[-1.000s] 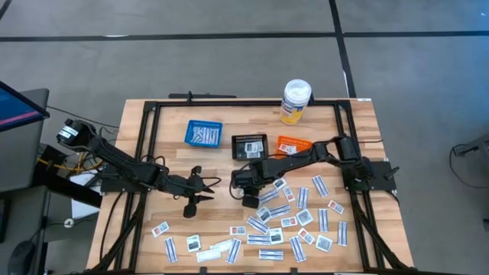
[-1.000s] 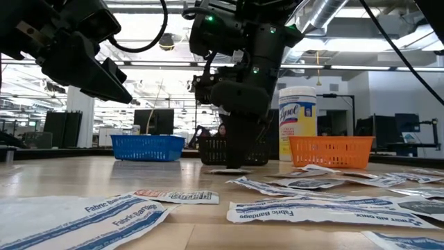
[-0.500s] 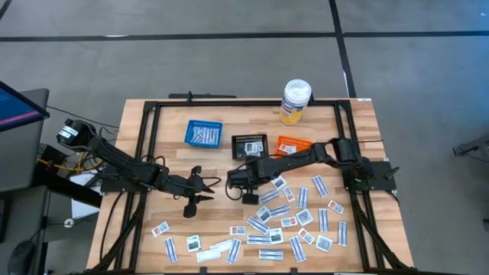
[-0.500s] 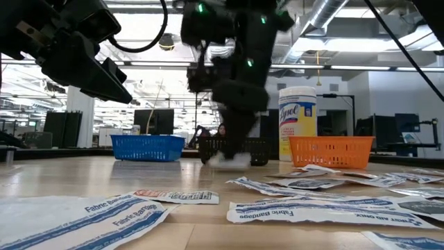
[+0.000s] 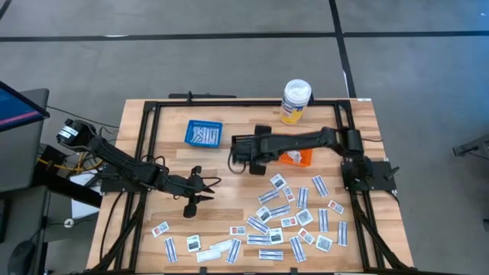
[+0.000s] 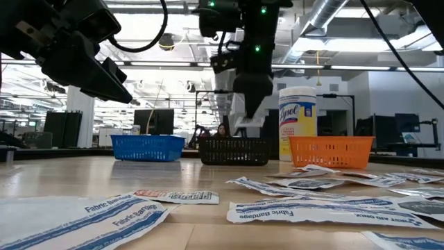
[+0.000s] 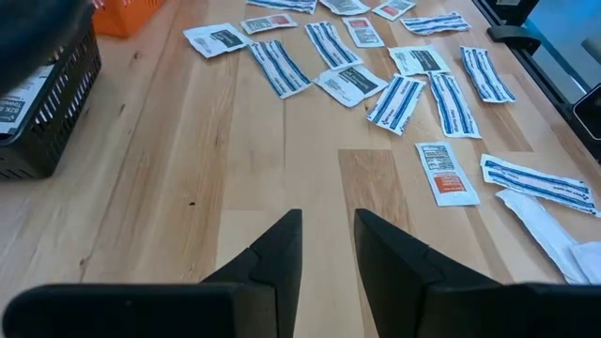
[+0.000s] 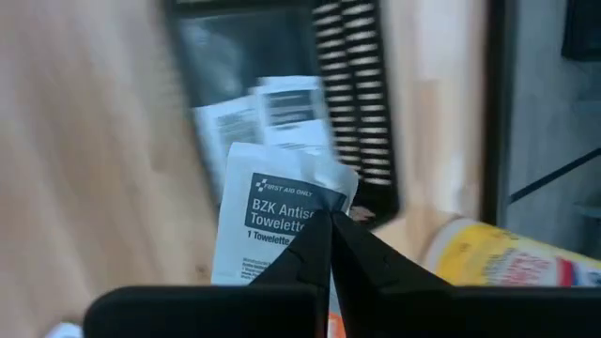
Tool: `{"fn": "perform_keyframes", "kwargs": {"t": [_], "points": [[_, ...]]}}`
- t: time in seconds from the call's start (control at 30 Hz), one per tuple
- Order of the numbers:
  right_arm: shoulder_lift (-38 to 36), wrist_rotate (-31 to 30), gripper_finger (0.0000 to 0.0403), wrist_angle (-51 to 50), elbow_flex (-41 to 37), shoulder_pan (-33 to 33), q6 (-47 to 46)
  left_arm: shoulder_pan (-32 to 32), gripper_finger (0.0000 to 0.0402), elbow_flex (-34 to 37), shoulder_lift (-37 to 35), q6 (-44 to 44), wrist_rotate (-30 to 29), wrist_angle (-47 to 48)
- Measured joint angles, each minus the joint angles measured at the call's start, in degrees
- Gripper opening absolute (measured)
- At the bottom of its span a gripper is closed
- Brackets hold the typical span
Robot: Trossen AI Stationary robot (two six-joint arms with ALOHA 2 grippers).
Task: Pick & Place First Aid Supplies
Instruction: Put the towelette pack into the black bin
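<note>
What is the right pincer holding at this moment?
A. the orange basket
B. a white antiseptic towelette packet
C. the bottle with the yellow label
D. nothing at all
B: in the right wrist view the right pincer is shut on the white towelette packet, just short of the black basket.
</note>
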State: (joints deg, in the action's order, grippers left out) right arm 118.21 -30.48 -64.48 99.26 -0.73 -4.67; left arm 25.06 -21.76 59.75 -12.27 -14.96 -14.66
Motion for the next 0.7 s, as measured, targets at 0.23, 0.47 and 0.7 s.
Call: {"fn": "perform_keyframes", "kwargs": {"t": [0.23, 0.47, 0.7], "points": [[-7.29, 1.66, 0.0001, -2.08, -0.04, -1.93, 0.68, 0.00, 0.0100, 0.00, 0.00, -0.03, -0.01, -0.41], [-15.88, -2.90, 0.0001, 18.22, -15.35, 3.45, 0.16, -1.35, 0.0100, 0.00, 0.00, -0.16, -6.68, -8.92], [-15.72, -11.10, 0.0001, 50.19, -32.27, 8.19, 12.74, -8.40, 0.0100, -0.03, 0.06, -0.41, -9.47, -16.54]]}}
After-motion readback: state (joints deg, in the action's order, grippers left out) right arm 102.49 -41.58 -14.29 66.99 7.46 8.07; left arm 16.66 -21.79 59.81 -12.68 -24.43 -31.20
